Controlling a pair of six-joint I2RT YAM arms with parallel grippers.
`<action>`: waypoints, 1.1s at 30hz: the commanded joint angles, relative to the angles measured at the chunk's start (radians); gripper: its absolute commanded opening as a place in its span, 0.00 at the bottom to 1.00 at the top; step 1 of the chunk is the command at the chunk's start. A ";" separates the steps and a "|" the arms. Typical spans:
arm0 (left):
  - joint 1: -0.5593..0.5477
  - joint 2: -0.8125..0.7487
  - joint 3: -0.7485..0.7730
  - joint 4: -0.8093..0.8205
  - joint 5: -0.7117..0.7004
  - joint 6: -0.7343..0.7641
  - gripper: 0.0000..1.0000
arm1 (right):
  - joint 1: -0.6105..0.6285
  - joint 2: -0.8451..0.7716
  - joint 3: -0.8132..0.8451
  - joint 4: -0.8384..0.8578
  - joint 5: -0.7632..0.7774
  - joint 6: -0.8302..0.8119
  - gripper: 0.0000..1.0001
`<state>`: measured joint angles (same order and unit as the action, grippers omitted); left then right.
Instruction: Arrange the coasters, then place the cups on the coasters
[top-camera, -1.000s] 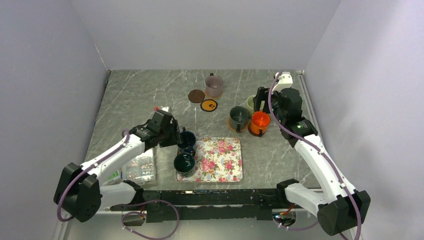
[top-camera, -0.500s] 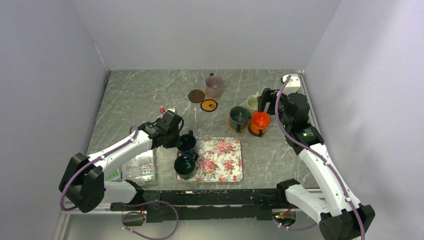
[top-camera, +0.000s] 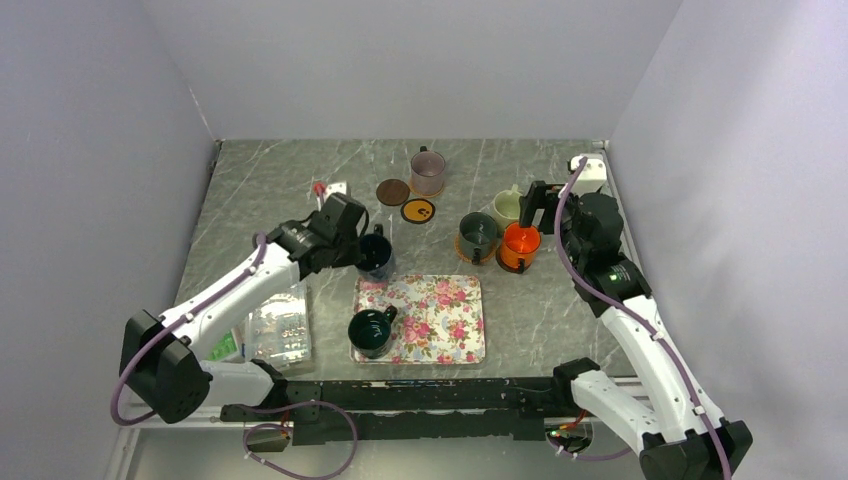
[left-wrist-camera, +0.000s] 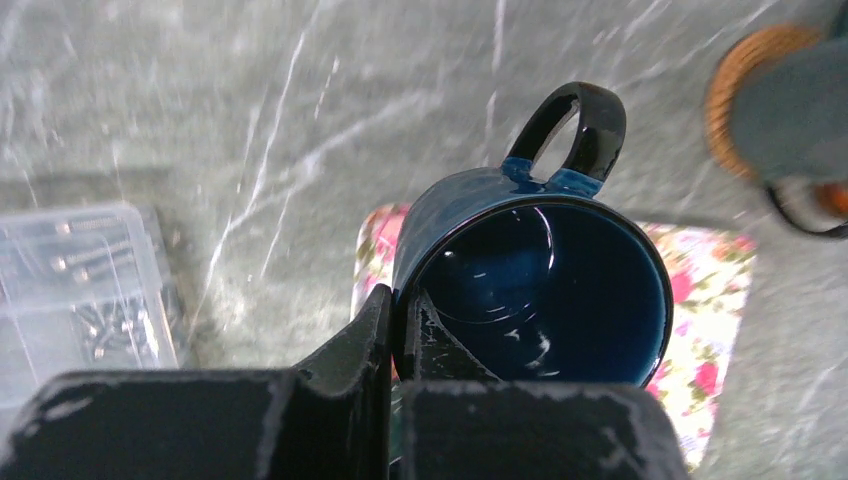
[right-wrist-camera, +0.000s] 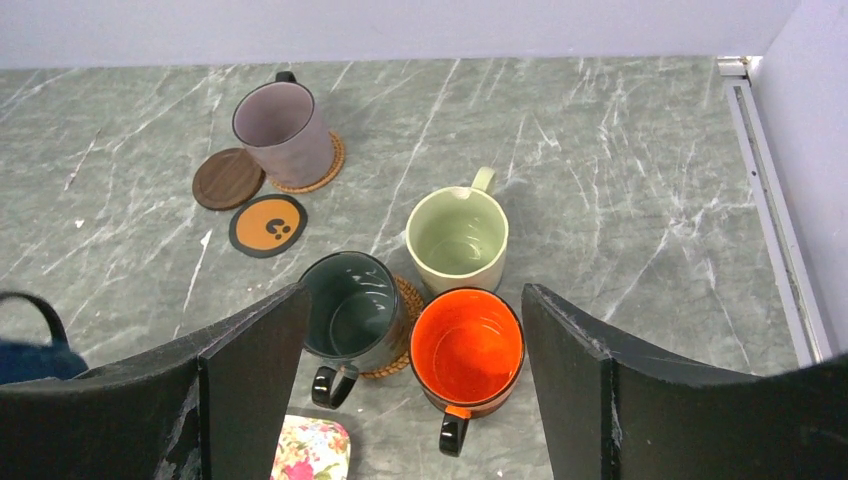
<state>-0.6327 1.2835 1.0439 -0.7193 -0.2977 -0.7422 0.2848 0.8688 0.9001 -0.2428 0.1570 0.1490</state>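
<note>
Wrist view: left gripper (left-wrist-camera: 397, 325) pinches navy cup (left-wrist-camera: 540, 280) rim; overhead view hides grip. Own camera: right gripper (right-wrist-camera: 415, 350) spread wide, empty, near orange cup (right-wrist-camera: 467, 345).

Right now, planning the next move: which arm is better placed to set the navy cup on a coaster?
Left: the left gripper is shut on the navy cup, near the bare brown coaster. The right gripper is open by the orange cup.

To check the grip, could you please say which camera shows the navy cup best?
Left wrist: the navy cup fills it, rim pinched by the left claw. The top view shows it small; the right wrist catches only a sliver.
</note>
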 joint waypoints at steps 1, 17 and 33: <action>0.006 0.046 0.171 0.063 -0.089 0.053 0.03 | -0.004 -0.025 -0.009 0.032 0.011 -0.011 0.82; 0.161 0.552 0.640 0.150 -0.121 0.146 0.03 | -0.003 -0.050 -0.011 0.002 0.003 0.001 0.83; 0.196 0.846 0.935 0.181 -0.120 0.077 0.03 | -0.005 -0.044 -0.019 -0.003 0.014 0.006 0.83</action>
<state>-0.4515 2.1136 1.8862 -0.5999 -0.3962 -0.6235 0.2844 0.8345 0.8795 -0.2470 0.1558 0.1501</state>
